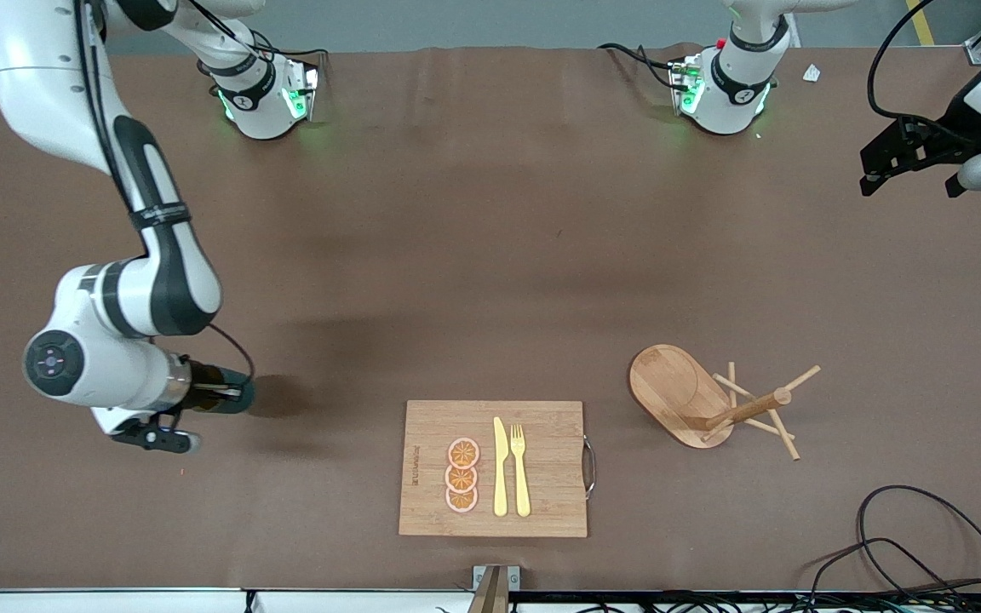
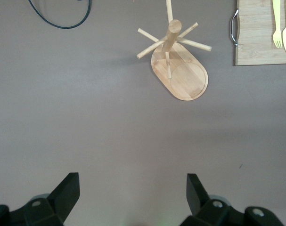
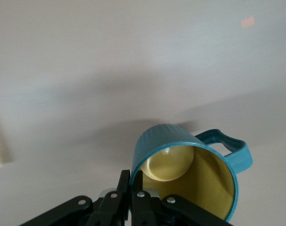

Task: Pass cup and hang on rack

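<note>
The dark teal cup [image 1: 225, 398] with a yellowish inside is in my right gripper [image 1: 203, 392], low over the table toward the right arm's end. In the right wrist view the fingers [image 3: 125, 181] pinch the cup's rim, one outside and one inside, and the cup [image 3: 190, 169] shows its handle to one side. The wooden rack [image 1: 679, 393] stands on its oval base toward the left arm's end, with its post and thin pegs; it also shows in the left wrist view [image 2: 180, 70]. My left gripper [image 1: 906, 162] is open and empty, high over the table's edge at the left arm's end.
A bamboo cutting board [image 1: 550, 511] with three orange slices [image 1: 461, 477], a yellow knife [image 1: 500, 468] and a fork [image 1: 520, 468] lies between cup and rack, near the front camera. Black cables [image 1: 925, 545] lie near the front corner at the left arm's end.
</note>
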`<state>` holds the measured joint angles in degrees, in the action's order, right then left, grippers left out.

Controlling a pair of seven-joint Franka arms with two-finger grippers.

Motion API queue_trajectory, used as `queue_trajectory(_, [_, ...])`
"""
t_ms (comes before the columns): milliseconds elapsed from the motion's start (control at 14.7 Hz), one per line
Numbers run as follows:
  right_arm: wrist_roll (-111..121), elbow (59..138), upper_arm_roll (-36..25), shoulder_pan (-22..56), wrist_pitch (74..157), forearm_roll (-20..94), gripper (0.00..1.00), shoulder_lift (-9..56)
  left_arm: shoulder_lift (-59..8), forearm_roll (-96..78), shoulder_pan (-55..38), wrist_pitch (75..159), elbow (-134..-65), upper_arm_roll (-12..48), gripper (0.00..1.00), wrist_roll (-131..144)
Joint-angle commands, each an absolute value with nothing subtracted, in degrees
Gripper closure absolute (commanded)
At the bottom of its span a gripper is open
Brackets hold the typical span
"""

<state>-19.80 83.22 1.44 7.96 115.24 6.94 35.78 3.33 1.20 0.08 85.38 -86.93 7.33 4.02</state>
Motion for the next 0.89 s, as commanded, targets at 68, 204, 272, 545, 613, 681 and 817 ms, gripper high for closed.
queue_trajectory(68, [-36.95, 77.98, 1.14, 17.72, 114.7, 11.42, 1.0, 37.7, 3.6, 0.44, 0.35, 84.29, -86.13, 7.47, 0.0, 2.9])
queue_trajectory(204, [-46.88, 71.58, 1.14, 23.79, 114.87, 12.91, 1.0, 41.2, 3.6, 0.44, 0.44, 84.29, -86.05, 7.47, 0.0, 2.9])
queue_trajectory(272, [-50.5, 68.67, 1.14, 26.69, 115.4, 13.01, 1.0, 43.13, 3.43, 0.44, 0.35, 84.29, -85.96, 7.47, 0.0, 3.07])
queue_trajectory(545, [-53.96, 61.01, 4.11, 33.65, 124.94, 16.24, 1.0, 50.87, 2.99, 0.44, 0.18, 84.37, -85.96, 7.47, 0.0, 3.95])
queue_trajectory(613, [-54.23, 60.3, 5.87, 34.36, 129.16, 17.13, 1.0, 52.72, 2.9, 0.35, 0.18, 84.37, -85.87, 7.47, 0.0, 3.96])
queue_trajectory(681, [-54.49, 59.6, 6.93, 35.76, 132.85, 17.14, 1.0, 54.3, 2.81, 0.53, 0.09, 84.37, -85.87, 7.47, 0.0, 4.04])
queue_trajectory(817, [-57.72, 56.7, 6.86, 38.92, 135.0, 17.14, 1.0, 57.03, 2.55, 0.53, -0.35, 84.46, -85.69, 7.47, 0.0, 4.13])
